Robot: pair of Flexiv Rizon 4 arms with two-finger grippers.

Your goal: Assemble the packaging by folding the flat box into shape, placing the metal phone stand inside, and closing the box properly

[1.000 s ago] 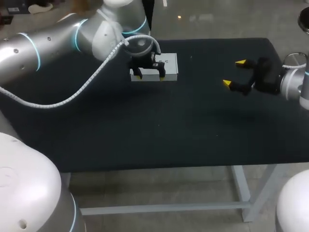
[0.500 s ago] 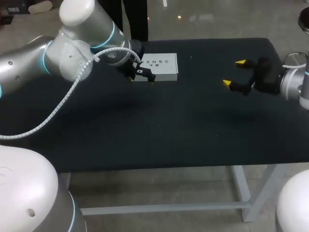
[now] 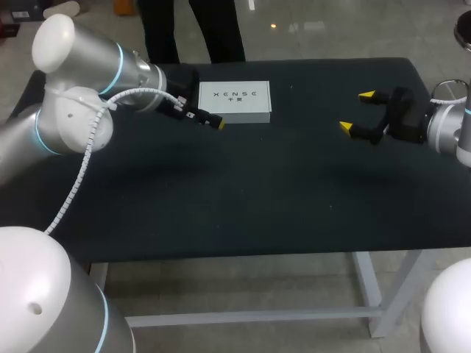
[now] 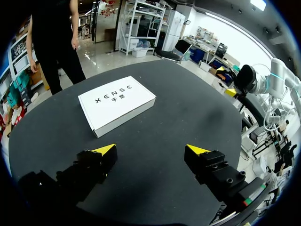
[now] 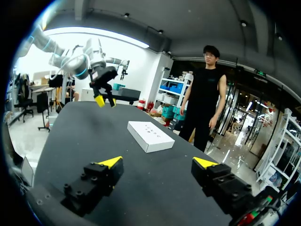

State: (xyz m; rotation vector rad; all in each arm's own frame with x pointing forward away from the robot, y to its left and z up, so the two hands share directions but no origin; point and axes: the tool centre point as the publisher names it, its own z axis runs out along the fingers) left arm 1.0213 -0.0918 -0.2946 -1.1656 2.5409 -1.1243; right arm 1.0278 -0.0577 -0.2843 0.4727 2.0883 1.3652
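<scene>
1. A black table (image 3: pixel 243 198) fills the head view, with one robot arm coming in from each side.
2. A white box (image 3: pixel 235 101), shut and lying flat with its printed lid up, rests at the far middle of the table. Nothing touches it.
3. The left arm enters from the left. Its elbow is raised at the far left corner, and the forearm slopes down rightward, well above the table.
4. The left gripper (image 3: pixel 210 120) points right, towards the box, and sits just beside the box's near left corner without touching it.
5. In the left wrist view, the left gripper (image 4: pixel 150 150) has its two yellow-tipped fingers spread wide, with bare table between them. The box (image 4: pixel 116 104) lies ahead of the fingers, off towards one side.
6. The right arm enters from the right edge, with its wrist roughly level and pointing left.
7. The right gripper (image 3: pixel 356 111) hovers over the right part of the table, well apart from the box. Its jaws are spread wide and hold nothing.
8. In the right wrist view, the box (image 5: pixel 150 135) lies well ahead of the open right gripper (image 5: pixel 158 162).
</scene>
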